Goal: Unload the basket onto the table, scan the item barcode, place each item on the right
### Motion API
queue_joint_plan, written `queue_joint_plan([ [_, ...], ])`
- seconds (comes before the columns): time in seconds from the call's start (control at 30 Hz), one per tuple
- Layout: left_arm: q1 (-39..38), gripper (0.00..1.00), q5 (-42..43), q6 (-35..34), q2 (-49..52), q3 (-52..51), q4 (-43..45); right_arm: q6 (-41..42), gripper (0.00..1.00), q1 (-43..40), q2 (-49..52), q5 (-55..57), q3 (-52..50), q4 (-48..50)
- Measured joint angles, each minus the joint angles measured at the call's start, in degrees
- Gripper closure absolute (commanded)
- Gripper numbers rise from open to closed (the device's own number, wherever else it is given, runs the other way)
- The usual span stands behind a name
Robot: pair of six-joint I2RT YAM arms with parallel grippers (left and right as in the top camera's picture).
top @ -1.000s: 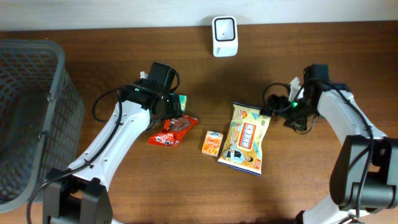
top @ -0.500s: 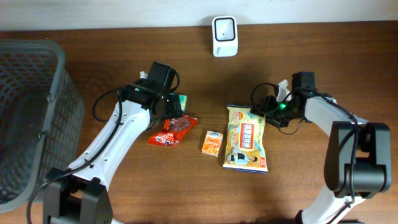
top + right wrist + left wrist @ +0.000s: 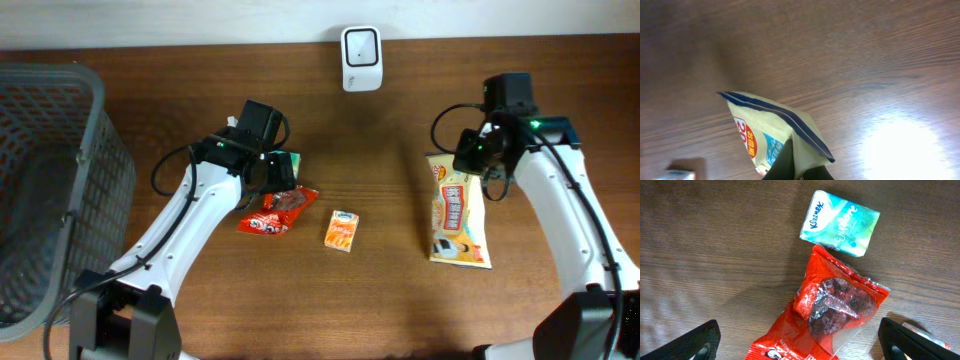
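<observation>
snack bag (image 3: 459, 218): yellow, blue edging
wrapper (image 3: 825, 315): red
tissue pack (image 3: 840, 224): teal, white
basket (image 3: 50, 180): grey mesh
worktop (image 3: 180, 70): brown woodgrain

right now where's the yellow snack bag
In the overhead view the yellow snack bag is on the right side, gripped at its top end by the right hand, right of the small orange box and below-right of the white scanner.

The overhead camera looks straight down from well above, taking in the whole worktop (image 3: 380, 310) and both arms. The left wrist camera faces down at close range past the left hand (image 3: 800, 342), onto the red snack packet (image 3: 835, 315) and Kleenex pack (image 3: 840, 224) just ahead of it. The right wrist camera, nearer yet, faces the yellow snack bag (image 3: 772, 135) at the right hand (image 3: 796, 172). The overhead view shares all three items.
</observation>
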Motion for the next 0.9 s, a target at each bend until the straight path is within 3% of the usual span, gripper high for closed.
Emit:
queue_joint_plan([
  [0.13,0.0,0.01,0.0,0.0,0.0,0.0,0.02,3.93,0.96,7.56,2.27,19.41,0.07,-3.43],
  [0.4,0.0,0.01,0.0,0.0,0.0,0.0,0.04,15.13,0.96,15.47,9.27,30.47,1.03,-7.3],
  [0.57,0.0,0.01,0.0,0.0,0.0,-0.07,-0.09,16.76,0.96,15.58,9.88,36.24,19.3,-18.6],
  [0.67,0.0,0.01,0.0,0.0,0.0,-0.09,0.02,16.33,0.96,15.58,10.88,38.21,21.94,-17.22],
  [0.77,0.0,0.01,0.02,0.0,0.0,-0.09,-0.17,17.03,0.96,16.26,22.58,34.8,22.12,-14.43],
  [0.8,-0.02,0.01,0.02,0.0,0.0,-0.09,-0.15,17.05,0.84,17.59,24.46,30.8,22.12,-12.55],
  [0.83,0.0,0.01,0.02,0.0,0.0,-0.09,-0.2,17.05,0.64,19.76,25.31,26.27,22.12,-11.43],
  [0.87,0.0,0.01,0.02,0.0,0.0,-0.09,-0.2,16.41,0.32,21.86,25.29,19.89,22.51,-9.84],
  [0.9,0.0,0.01,0.02,0.0,0.0,-0.09,-0.17,14.27,0.19,23.45,25.29,12.87,24.24,-9.81],
])
